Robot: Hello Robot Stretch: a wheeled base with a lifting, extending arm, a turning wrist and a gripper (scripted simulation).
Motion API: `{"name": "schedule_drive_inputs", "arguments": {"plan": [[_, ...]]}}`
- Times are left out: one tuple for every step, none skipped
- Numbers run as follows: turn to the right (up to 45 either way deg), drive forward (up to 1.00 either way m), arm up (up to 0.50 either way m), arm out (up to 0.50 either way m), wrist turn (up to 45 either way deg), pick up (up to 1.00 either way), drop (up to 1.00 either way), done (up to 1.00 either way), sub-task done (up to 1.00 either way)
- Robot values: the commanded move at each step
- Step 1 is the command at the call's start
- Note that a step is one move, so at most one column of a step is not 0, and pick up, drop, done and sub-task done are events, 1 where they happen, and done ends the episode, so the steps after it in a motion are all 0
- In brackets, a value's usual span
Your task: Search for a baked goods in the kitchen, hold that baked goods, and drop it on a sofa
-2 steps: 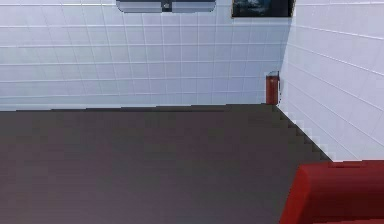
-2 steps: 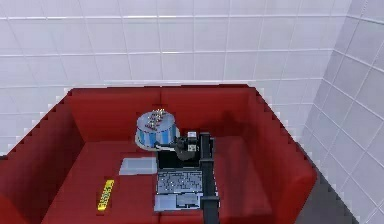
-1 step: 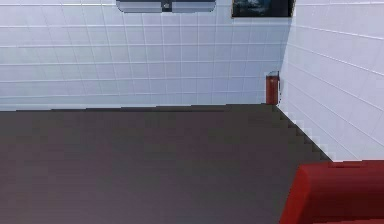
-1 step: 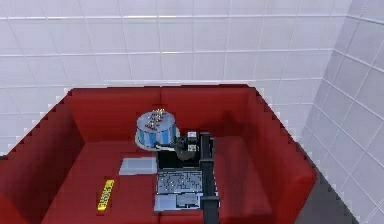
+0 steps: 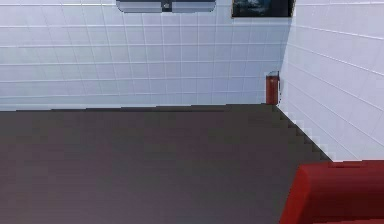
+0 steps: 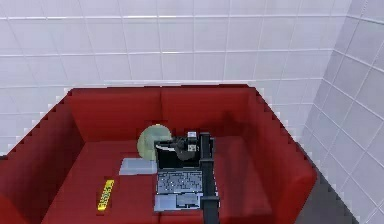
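A red sofa (image 6: 120, 105) with a high back and arms spans the arm side view; one corner of it (image 5: 335, 195) also shows at the forward view's bottom right. The dark arm bar (image 6: 211, 185) rises over the seat. At its far end is the gripper (image 6: 180, 150), above the back of an open laptop (image 6: 178, 188) that lies on the seat. A pale round disc-like thing (image 6: 154, 140) is just left of the fingers, against the seat and backrest. I cannot tell whether the gripper holds it or anything else.
On the seat lie a grey flat pad (image 6: 138, 166) and a yellow remote-like bar (image 6: 105, 195). White tiled walls (image 5: 130, 60) stand behind the sofa and ahead. A red fire extinguisher (image 5: 272, 88) stands in the far corner. Dark bare floor (image 5: 140, 160) stretches ahead.
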Motion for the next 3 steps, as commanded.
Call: {"name": "schedule_drive_inputs", "arguments": {"plan": [[0.0,0.00,0.10,0.00,0.0,0.00,0.00,0.00,0.00],[0.0,0.00,0.00,-0.08,0.0,0.00,0.00,0.00,0.00],[0.0,0.00,0.00,0.00,0.0,0.00,0.00,1.00,0.00]]}}
